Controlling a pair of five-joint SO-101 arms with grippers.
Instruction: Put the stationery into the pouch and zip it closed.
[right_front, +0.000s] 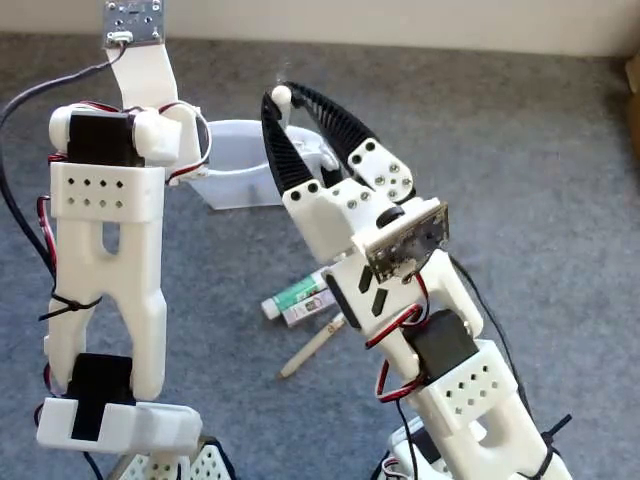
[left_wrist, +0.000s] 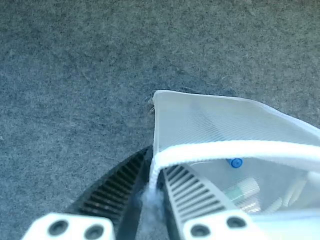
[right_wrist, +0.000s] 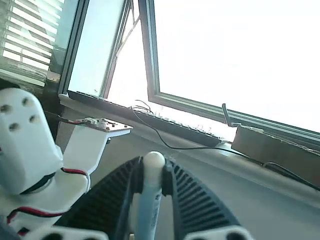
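A grey, carpet-like tabletop (right_front: 520, 130) carries everything, and the right wrist view looks up toward a bright window (right_wrist: 235, 55) with a sill and cables along it.

The pouch (right_front: 235, 160), pale and see-through, stands at the far middle of the tabletop with its mouth open, just beside the left arm (right_front: 105, 230). The left tool (left_wrist: 154, 172) is closed on the pouch (left_wrist: 215, 120) at one end of its white rim, one ribbed finger (left_wrist: 112, 187) outside the wall and the other inside. A small blue piece (left_wrist: 235, 162) shows inside the pouch. Pale and greenish shapes also show through the mesh below it, though it is hard to tell whether they lie inside or behind.

The right tool (right_front: 284, 105) is clamped on a white pen (right_front: 281, 97), whose rounded end pokes out between the black fingertips. In the high view this tool sits over the right end of the pouch. From its own wrist, the right tool (right_wrist: 152, 167) grips the pen (right_wrist: 149, 200) upright between both fingers.

Three things lie on the tabletop nearer the arms' bases, well apart from the pouch: a green and white tube (right_front: 293, 295), a second pale tube (right_front: 308, 310) touching it, and a cream stick (right_front: 310, 350) just beside them.
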